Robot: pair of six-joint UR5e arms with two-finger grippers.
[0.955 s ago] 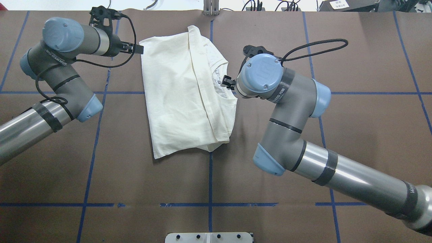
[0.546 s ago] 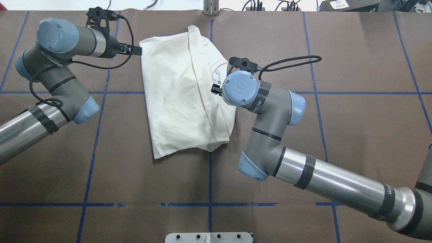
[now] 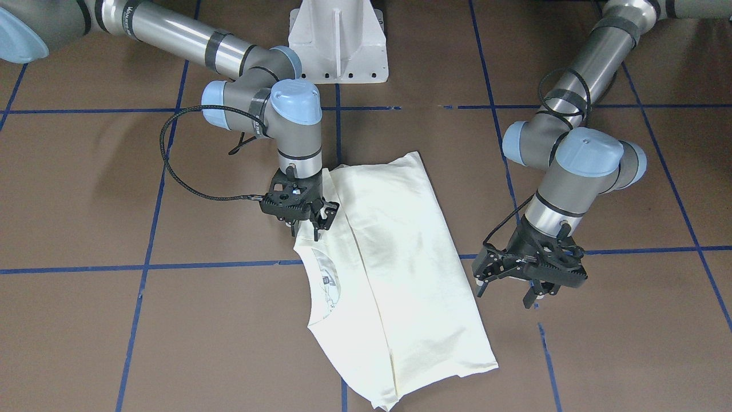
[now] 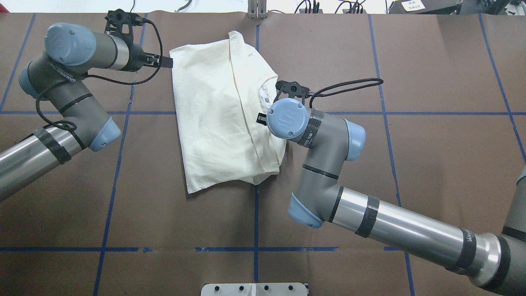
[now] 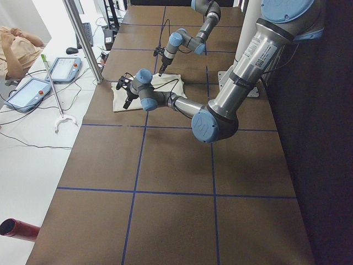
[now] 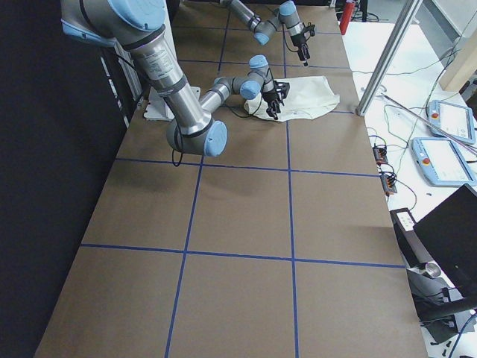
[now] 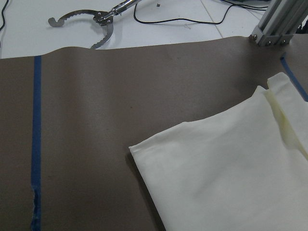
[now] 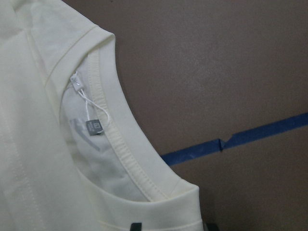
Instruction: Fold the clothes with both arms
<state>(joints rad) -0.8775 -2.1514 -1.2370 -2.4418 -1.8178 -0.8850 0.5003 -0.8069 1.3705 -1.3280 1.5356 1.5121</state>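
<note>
One folded shirt (image 3: 400, 257) lies under the right hand (image 3: 306, 229), beside the left hand (image 3: 506, 293).

Your brown table (image 4: 444, 164), gridded with blue tape (image 4: 255, 222), carries the folded cream shirt (image 4: 213, 119) flat near the middle of the edge on your side.

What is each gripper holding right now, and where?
Nothing, as far as shows. The left gripper hangs open beside the shirt; the right gripper is closing over its edge by the collar.
</note>
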